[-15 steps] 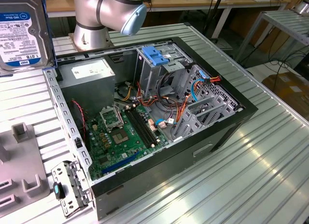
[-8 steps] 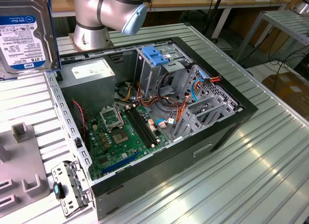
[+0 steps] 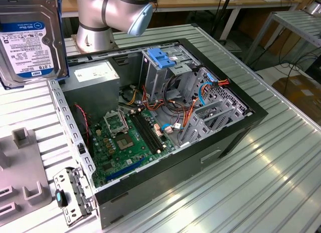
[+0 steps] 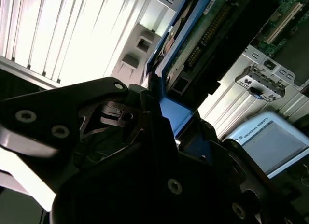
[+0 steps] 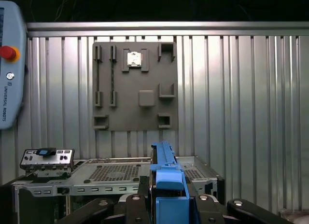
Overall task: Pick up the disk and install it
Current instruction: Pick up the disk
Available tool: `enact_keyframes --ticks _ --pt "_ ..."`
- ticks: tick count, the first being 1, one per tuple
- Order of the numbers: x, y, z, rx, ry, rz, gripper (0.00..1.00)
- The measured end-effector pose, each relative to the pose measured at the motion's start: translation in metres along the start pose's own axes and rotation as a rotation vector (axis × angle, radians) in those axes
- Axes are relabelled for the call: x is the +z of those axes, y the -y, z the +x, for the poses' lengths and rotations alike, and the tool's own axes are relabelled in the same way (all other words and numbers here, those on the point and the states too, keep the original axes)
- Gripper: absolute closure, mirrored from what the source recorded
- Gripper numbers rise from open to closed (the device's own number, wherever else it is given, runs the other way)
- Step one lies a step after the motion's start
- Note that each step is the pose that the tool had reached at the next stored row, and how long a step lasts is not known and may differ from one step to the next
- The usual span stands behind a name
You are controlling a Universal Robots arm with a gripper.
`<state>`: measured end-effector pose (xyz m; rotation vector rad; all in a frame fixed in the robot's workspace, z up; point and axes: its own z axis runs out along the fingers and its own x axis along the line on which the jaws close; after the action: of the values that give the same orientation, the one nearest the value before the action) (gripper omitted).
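Observation:
The disk (image 3: 30, 42), silver with a white-and-blue label and blue rails on its sides, hangs high over the table at the exterior view's left, beside the open computer case (image 3: 241, 127). In the first wrist view my gripper (image 5: 166, 202) is shut on the disk's blue rail (image 5: 166, 180), edge-on between the black fingers (image 5: 135, 204). The second wrist view shows my gripper (image 4: 169, 118) on the disk's circuit-board underside (image 4: 203, 31). The drive cage with a blue top (image 3: 163, 57) stands inside the case at the back.
A grey power-supply box (image 3: 95, 75) and the green motherboard (image 3: 125, 137) lie in the case. A grey fixture plate (image 3: 20, 178) (image 5: 135, 86) sits on the ribbed table. A hinged metal bracket (image 3: 70, 195) stands open at the case's corner. A teach pendant (image 5: 9, 64) lies nearby.

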<state>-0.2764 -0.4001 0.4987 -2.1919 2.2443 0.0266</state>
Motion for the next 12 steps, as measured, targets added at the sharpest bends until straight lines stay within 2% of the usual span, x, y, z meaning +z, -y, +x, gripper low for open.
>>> enact_keyframes --ticks 5,8,12 --pt "0.0 0.0059 0.0056 0.0 0.0 0.0 0.63" --pt "-0.0001 0.0139 0.0065 0.0 -0.0001 -0.0001 0.63" --pt "-0.0002 0.0295 0.0064 0.0 0.0 0.0 0.63"
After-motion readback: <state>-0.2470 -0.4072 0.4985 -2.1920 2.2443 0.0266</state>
